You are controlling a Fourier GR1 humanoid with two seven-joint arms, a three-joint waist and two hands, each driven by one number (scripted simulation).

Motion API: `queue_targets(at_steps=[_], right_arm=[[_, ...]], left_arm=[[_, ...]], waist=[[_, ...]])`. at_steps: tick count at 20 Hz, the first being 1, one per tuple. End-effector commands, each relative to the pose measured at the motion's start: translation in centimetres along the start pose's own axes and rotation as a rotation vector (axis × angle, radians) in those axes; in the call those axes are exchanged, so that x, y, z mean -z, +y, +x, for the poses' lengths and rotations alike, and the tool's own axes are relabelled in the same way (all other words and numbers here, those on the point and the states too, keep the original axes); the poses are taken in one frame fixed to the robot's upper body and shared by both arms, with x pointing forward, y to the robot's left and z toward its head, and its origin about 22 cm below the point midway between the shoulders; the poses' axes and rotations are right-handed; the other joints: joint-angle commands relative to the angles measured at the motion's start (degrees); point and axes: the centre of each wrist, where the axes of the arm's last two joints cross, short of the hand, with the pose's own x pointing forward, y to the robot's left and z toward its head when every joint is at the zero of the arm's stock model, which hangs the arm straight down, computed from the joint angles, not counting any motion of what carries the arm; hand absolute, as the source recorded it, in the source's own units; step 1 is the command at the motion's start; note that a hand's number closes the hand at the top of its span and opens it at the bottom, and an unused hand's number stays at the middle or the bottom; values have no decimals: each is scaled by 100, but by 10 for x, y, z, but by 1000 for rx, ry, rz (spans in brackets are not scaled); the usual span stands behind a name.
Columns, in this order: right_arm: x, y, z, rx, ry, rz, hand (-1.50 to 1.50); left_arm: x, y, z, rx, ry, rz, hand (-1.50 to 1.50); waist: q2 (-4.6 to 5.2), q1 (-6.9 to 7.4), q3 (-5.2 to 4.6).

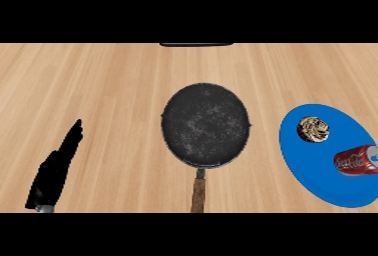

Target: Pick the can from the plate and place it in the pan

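Note:
A red cola can [357,160] lies on its side on the blue plate [317,170] at the right, its end toward the view's right edge. A round brown pastry [314,129] sits on the same plate, further back. The dark pan [205,124] rests in the middle of the wooden counter with its brown handle [198,192] pointing toward me. My left hand [56,167] shows at the lower left, fingers straight and pointing away, well apart from the pan. My right hand does not show.
A dark flat object [196,44] lies at the counter's far edge, behind the pan. Bare wooden counter [111,85] spreads between my left hand and the pan.

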Motion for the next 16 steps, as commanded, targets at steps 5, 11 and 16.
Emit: queue_targets(at_steps=[5,11,16], right_arm=[[11,-29,52,-145,-4,239,-150],[14,-4,94,-247,53,340,-150],[23,17,100,-293,121,420,-150]], left_arm=[[4,-6,8,10,-15,-31,0],[2,-14,24,18,-15,-40,0],[-5,-1,14,18,-2,-35,0]], waist=[[41,227,-4],[28,194,-6],[26,204,-4]])
